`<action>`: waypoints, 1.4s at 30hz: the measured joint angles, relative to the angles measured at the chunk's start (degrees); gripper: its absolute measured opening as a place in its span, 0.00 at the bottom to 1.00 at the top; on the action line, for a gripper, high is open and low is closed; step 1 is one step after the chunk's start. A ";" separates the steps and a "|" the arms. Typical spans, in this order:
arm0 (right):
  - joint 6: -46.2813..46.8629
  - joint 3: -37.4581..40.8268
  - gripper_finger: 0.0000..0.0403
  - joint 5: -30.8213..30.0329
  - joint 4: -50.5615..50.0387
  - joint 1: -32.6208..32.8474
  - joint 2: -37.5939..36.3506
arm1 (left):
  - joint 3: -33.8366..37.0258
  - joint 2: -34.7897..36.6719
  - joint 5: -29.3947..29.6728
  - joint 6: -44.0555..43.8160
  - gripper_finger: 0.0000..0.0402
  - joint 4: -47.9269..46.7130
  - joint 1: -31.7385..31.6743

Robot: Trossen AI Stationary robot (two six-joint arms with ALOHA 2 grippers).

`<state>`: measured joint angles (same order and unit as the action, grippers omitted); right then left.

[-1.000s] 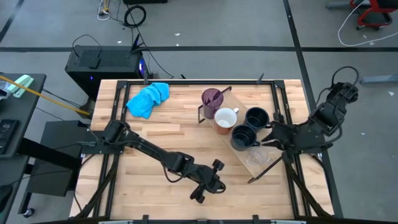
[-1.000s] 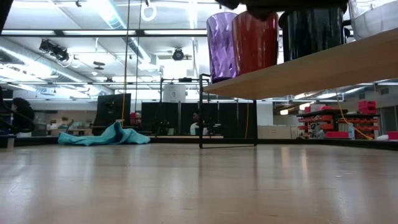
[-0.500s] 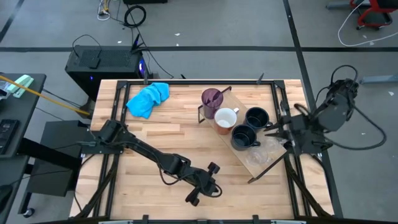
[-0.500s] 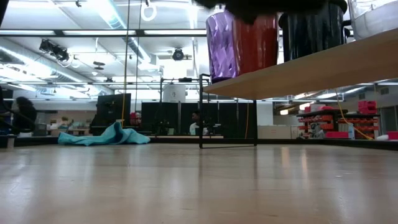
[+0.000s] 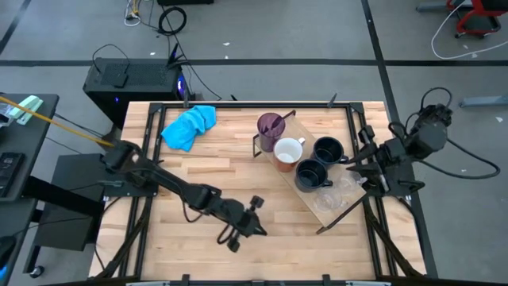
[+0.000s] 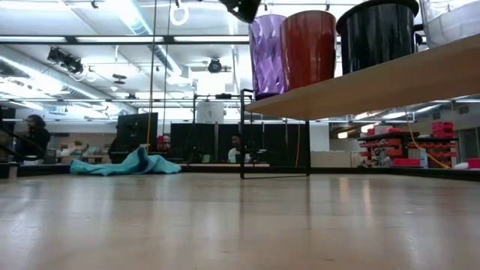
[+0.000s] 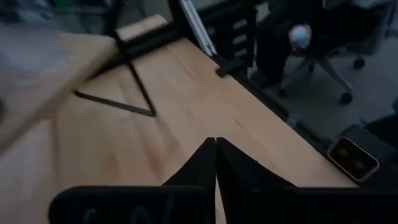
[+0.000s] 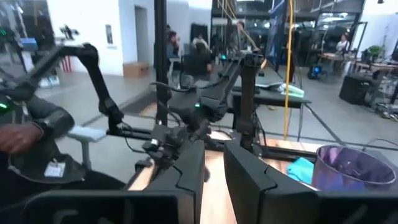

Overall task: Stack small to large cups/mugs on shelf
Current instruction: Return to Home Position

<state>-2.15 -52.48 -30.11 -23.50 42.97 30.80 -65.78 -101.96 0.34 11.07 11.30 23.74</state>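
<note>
The shelf (image 5: 317,208), a light board on a black wire frame (image 7: 118,106), stands slantwise on the table's right half. On it stand, in a row from far to near, the purple tumbler (image 5: 271,125), the white mug (image 5: 288,150) (red-brown from the side (image 6: 309,46)), two dark mugs (image 5: 327,149) (image 5: 309,173) and two clear glasses (image 5: 337,195). My right gripper (image 5: 353,163) is nearly shut and empty, just right of the dark mugs. My left gripper (image 5: 255,229) is shut and empty over the table's near middle, left of the shelf.
A bright blue cloth (image 5: 189,127) lies at the table's far left and also shows in the low view (image 6: 124,163). Black rails (image 5: 147,135) run along the table's edges. Bare tabletop (image 5: 214,171) lies between the cloth and the shelf. People show in the room beyond.
My right gripper has risen beside the dark mugs. My left gripper has moved toward the table's left and far edges. The cups have stayed in place.
</note>
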 joint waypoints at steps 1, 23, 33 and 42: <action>-0.06 1.20 0.17 0.84 1.02 -0.41 -1.24 | 1.05 0.89 0.02 -0.12 0.04 1.14 -0.25; -9.15 21.94 0.17 5.20 26.29 -10.47 -15.25 | 21.36 21.31 0.50 -4.31 0.05 14.69 -3.73; -8.11 32.55 0.17 16.81 36.23 -17.63 -21.45 | 27.09 30.41 0.69 -4.72 0.02 15.10 -4.08; -7.70 40.85 0.17 19.41 40.12 -20.27 -28.40 | 28.08 33.23 1.95 -4.87 0.04 13.01 -4.08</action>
<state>-9.85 -11.63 -10.69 16.62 22.70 2.39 -37.69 -68.73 2.28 6.20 24.30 19.66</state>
